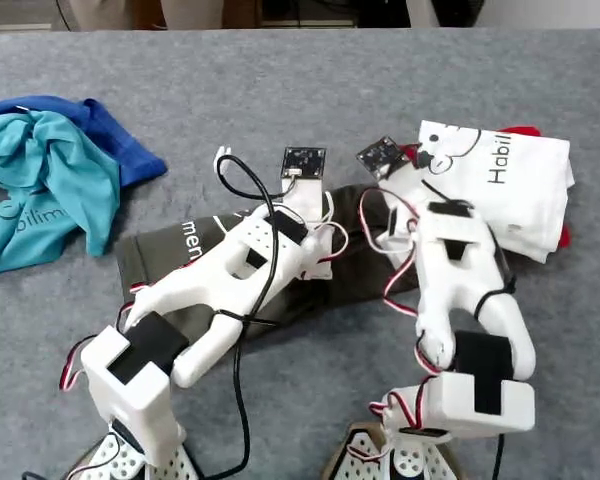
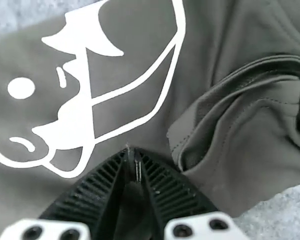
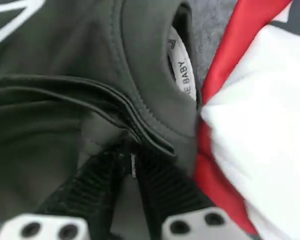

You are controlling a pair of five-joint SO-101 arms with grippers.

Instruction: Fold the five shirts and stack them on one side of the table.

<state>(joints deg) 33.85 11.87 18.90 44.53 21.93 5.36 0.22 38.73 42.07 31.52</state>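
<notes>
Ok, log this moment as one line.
step: folding dark shirt | left gripper: shut on it | right gripper: shut on it | right side: white shirt on red shirt | left side: teal shirt, blue shirt, unfolded

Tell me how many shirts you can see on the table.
5: a teal shirt on a blue shirt at the left, a dark shirt in the middle, a white shirt over a red shirt on the right.

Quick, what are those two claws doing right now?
Left gripper: jaws closed, pinching the dark shirt.
Right gripper: jaws closed on a fold of the same dark shirt.
</notes>
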